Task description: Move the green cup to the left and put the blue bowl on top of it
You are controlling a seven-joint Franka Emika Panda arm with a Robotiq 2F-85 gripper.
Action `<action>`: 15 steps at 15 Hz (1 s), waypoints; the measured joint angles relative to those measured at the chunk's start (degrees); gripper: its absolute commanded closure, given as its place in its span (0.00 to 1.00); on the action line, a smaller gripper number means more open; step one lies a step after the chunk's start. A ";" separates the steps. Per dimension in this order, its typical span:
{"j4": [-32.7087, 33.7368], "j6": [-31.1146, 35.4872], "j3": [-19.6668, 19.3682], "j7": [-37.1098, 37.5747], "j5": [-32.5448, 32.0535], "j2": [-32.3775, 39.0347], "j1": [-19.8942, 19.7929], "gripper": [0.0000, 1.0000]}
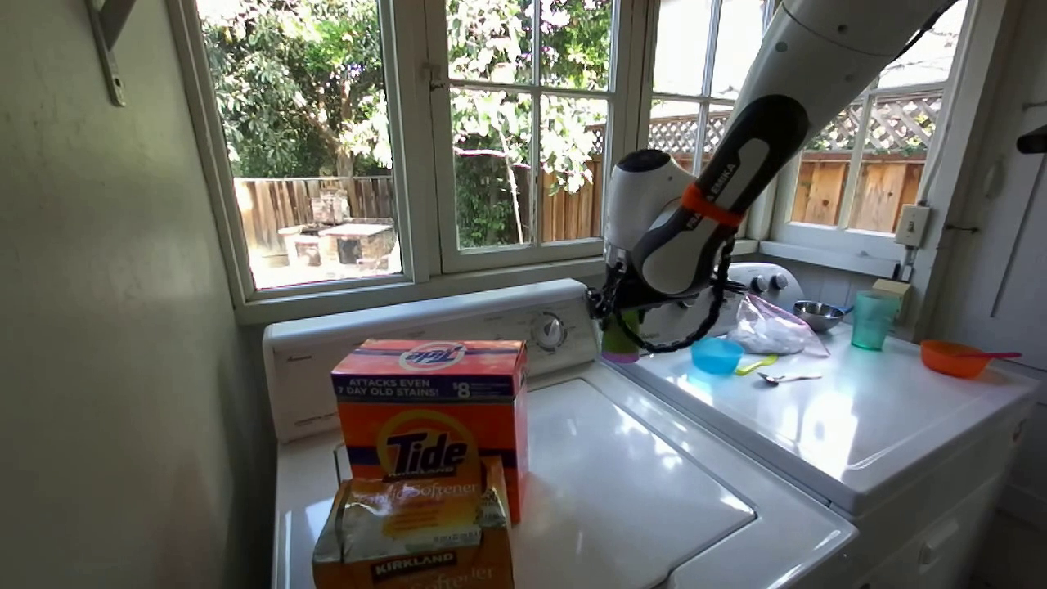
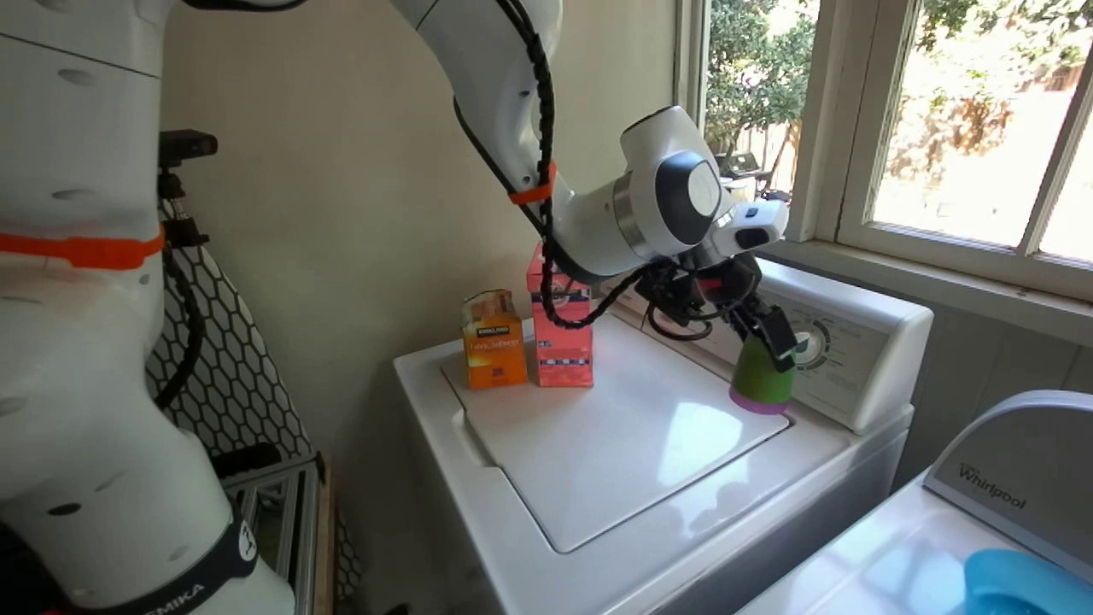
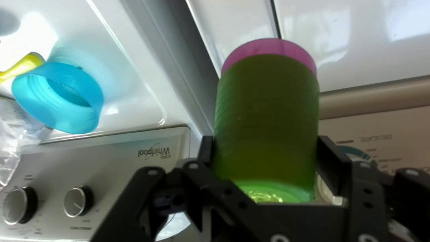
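My gripper [image 3: 267, 149] is shut on the green cup [image 3: 267, 101], with one finger on each side of it. A pink-purple band shows at the cup's end farthest from the gripper. The cup also shows in both exterior views [image 1: 620, 337] [image 2: 762, 376], band end down, by the back panel of the left-hand washer, near its dial. It hangs clear of the washer top. The blue bowl [image 1: 717, 357] sits on the Whirlpool machine beside the washer. It also shows in the wrist view [image 3: 57, 97] and is partly cut off in an exterior view [image 2: 1025, 585].
A Tide box [image 1: 429, 425] and a Kirkland softener box [image 1: 413, 532] stand on the washer [image 1: 622, 466]. Near the bowl are a yellow-green spoon [image 1: 757, 366], a metal spoon [image 1: 785, 379], a plastic bag [image 1: 769, 331], a teal cup [image 1: 873, 321], an orange bowl [image 1: 953, 360] and a metal bowl [image 1: 818, 315].
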 measured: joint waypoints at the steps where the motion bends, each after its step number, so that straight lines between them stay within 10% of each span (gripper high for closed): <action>1: -0.58 0.55 0.60 -2.24 0.00 0.22 -0.22 0.50; 7: -0.91 0.79 -1.23 -6.62 -7.25 2.55 0.14 0.50; 8: -0.73 1.16 -1.85 -6.62 -8.68 3.05 0.13 0.25; 11: -0.43 2.60 -2.16 -7.23 -9.06 4.24 -0.19 0.25; 12: -0.33 2.61 -2.15 -7.28 -9.06 4.39 -0.18 0.50; 15: -0.24 2.61 -2.15 -7.30 -9.05 4.42 -0.16 0.50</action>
